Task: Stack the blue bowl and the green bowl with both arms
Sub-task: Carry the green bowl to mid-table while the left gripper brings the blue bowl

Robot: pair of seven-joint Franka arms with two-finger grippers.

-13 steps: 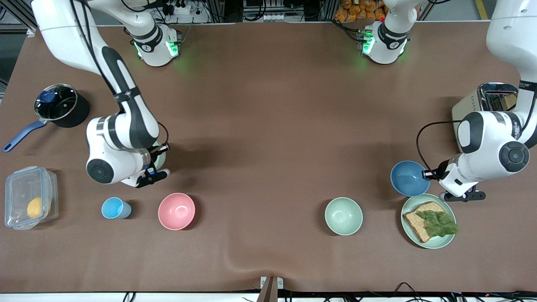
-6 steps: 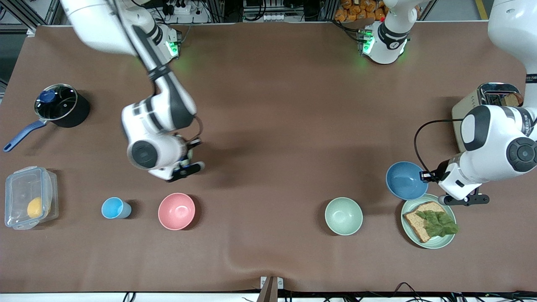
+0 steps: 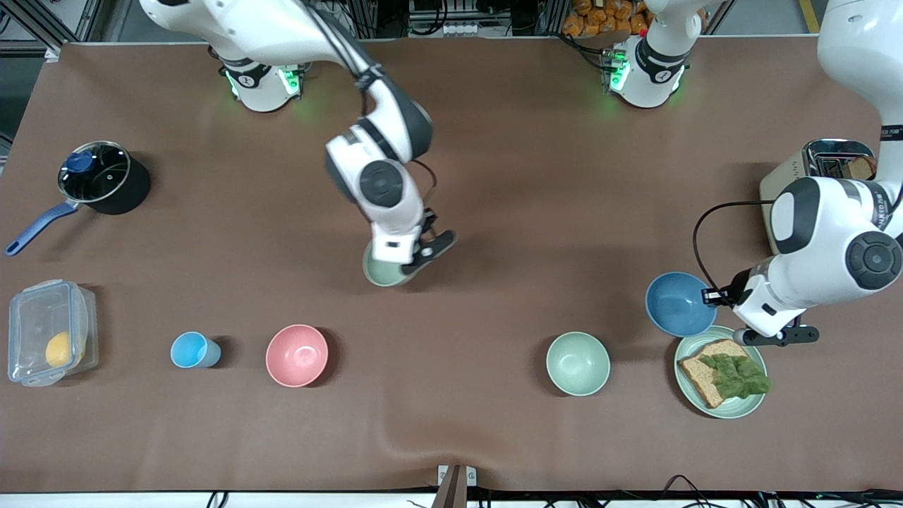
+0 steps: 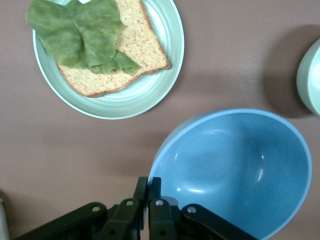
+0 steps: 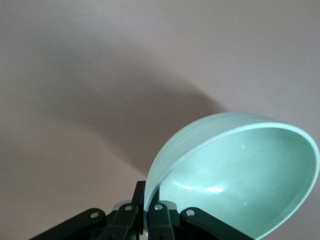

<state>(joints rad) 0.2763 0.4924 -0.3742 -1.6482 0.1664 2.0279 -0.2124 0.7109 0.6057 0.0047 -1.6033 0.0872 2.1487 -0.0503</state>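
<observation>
We have both bowls in the air, each pinched by its rim. Our right gripper (image 3: 415, 262) is clamped on the green bowl (image 3: 384, 271) and hangs over the bare middle of the table (image 3: 494, 176); in the right wrist view the fingers (image 5: 150, 212) straddle the rim and the bowl hangs tilted, mouth partly sideways. Our left gripper (image 3: 719, 296) is clamped the same way on the blue bowl (image 3: 679, 305), over the table just beside the mint-green plate (image 3: 688, 384) with its bread and lettuce, toward the left arm's end. The left wrist view shows the fingers (image 4: 150, 210) on the blue rim, with the plate and the edge of the pale mint bowl (image 3: 578, 363) below.

The relation that matters: the 2 held bowls are well apart, with the green one toward the right arm's end of the blue one. We judge the stack needs 1 bowl set down upright and the other carried over it, so either arm must travel toward the middle. The green bowl's tilt will need levelling first, or it may seat crooked.
</observation>
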